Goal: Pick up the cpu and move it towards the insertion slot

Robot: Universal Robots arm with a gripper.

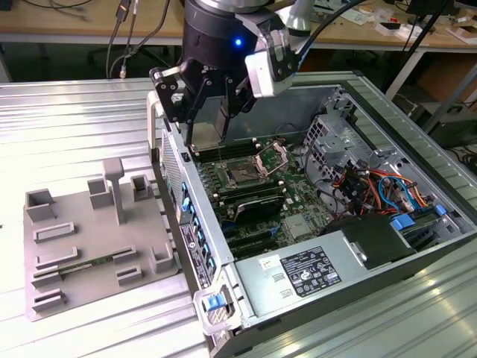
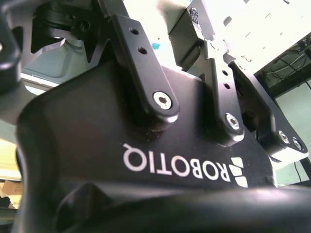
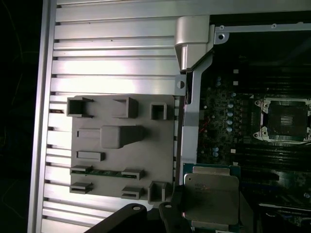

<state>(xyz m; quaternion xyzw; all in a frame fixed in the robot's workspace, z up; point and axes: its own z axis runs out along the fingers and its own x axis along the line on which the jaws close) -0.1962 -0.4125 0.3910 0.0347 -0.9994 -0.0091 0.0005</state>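
cpu (image 3: 211, 196) sits pinched flat in the tool (image 1: 210, 123), above the open computer case's edge, short of the insertion slot (image 1: 244, 176). judgement: keep it level and travel clear of the raised metal frame.

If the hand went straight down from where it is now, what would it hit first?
Probably the motherboard near the case's edge, short of the insertion slot. The hand points down holding the cpu, which would touch first; depth is hard to judge.

One gripper (image 1: 211, 112), one cpu (image 3: 211, 195), one insertion slot (image 1: 244, 175), one grey fixture (image 1: 93, 242) and one computer case (image 1: 417, 127) are visible.
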